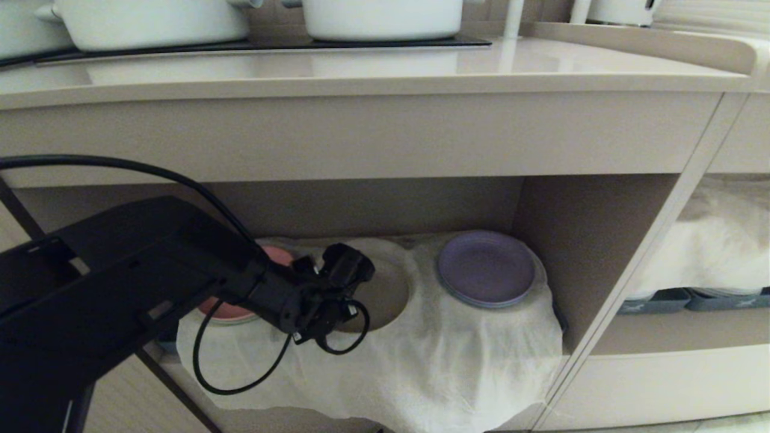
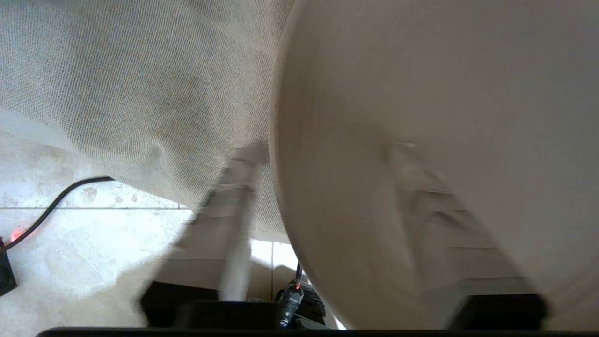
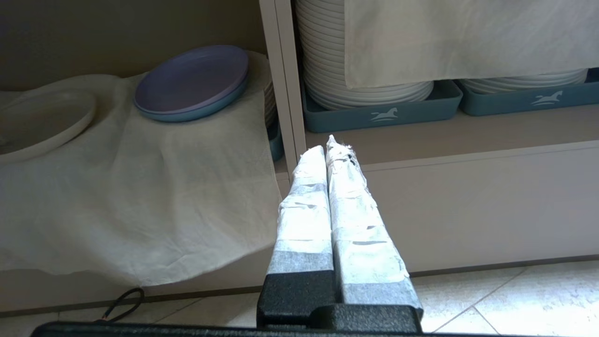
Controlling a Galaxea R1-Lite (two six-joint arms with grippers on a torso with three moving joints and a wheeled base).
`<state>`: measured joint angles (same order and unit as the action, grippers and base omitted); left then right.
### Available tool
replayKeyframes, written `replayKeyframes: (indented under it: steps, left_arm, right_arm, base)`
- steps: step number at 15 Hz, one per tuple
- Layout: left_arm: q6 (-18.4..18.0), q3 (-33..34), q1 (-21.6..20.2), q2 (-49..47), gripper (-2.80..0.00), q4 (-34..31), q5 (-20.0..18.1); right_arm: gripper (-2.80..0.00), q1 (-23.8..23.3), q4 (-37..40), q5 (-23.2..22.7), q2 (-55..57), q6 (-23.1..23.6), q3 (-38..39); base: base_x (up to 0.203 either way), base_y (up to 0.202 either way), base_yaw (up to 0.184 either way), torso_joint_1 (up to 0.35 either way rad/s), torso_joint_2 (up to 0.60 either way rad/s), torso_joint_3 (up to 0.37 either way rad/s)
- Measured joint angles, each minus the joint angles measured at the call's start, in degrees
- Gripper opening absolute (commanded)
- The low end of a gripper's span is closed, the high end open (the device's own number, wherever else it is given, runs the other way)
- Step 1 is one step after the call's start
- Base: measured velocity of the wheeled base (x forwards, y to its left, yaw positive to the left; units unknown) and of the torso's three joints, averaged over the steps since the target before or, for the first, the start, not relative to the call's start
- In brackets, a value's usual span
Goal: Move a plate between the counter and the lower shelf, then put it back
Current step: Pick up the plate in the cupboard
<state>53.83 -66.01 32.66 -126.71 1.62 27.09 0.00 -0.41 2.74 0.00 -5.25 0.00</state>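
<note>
We have the plate [image 1: 385,294] down on the lower shelf [image 1: 577,240] — left gripper [image 2: 323,154] closing on its rim — the counter [image 1: 421,72] return still ahead.

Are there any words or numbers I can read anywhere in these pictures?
No words or numbers can be read anywhere.
Blue trays: only a small white horse picture on the front of each, with no letters.
Plate, cloth, counter: no writing.
</note>
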Motion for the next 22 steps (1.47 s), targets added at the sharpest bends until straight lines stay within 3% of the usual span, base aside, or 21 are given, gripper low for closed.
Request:
replayKeyframes:
  steps: [14, 22]
  left_arm:
    - [0.04, -1.49, -0.20, 0.13, -2.80, -1.41, -0.02]
    - [0.85, 3.56, -0.89, 1.52, -2.80, -0.88, 0.04]
  right_arm:
    - [-2.80, 0.00, 0.00, -0.02, 0.00, 0.02, 0.00]
    - [-2.80, 0.00, 0.00, -0.02, 0.00, 0.02, 0.00]
  base:
    - [0.000, 0.000, 0.000, 0.000, 0.00, 0.000]
    - [0.000, 0.000, 0.000, 0.000, 0.00, 0.000]
